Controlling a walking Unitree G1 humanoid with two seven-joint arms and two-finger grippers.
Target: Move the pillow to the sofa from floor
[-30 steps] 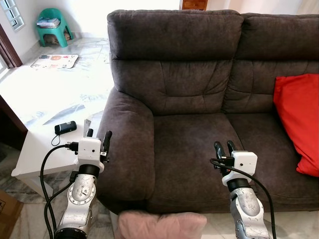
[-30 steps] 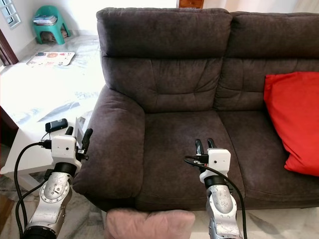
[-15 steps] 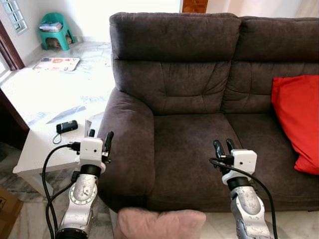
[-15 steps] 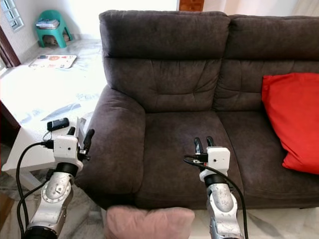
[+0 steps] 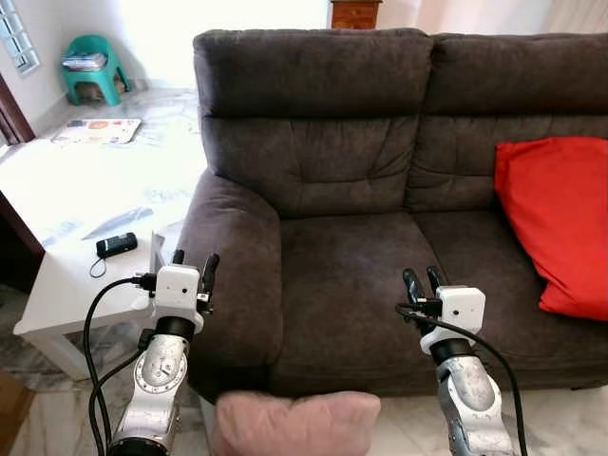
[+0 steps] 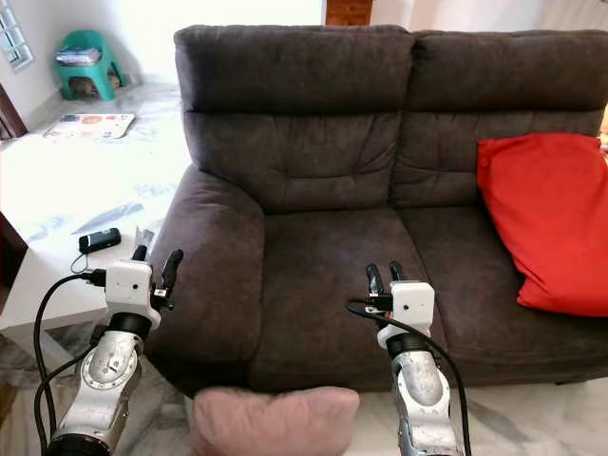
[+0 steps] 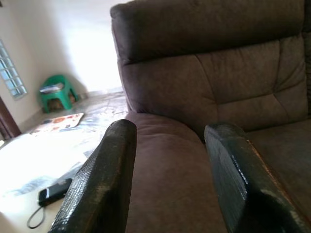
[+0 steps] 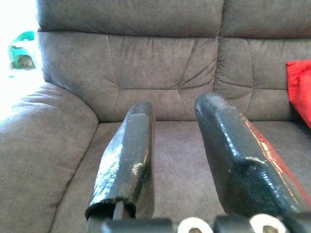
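The left seat cushion of the sofa [image 5: 351, 275] lies bare, open from its front edge to the backrest. A red cushion [image 5: 556, 223] fills the right seat against the backrest, and the broad armrest [image 5: 233, 261] walls the left edge.

Two silver arms rise from the lower frame; the left claw [image 5: 193, 265] and right claw [image 5: 424, 280] point forward, black fingers parted, empty.

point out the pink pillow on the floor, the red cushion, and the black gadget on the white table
pink pillow [image 5: 296, 423], left eye view, middle of its top face.
red cushion [image 5: 556, 223], left eye view, centre of its front.
black gadget [image 5: 115, 245], left eye view, middle of its body.
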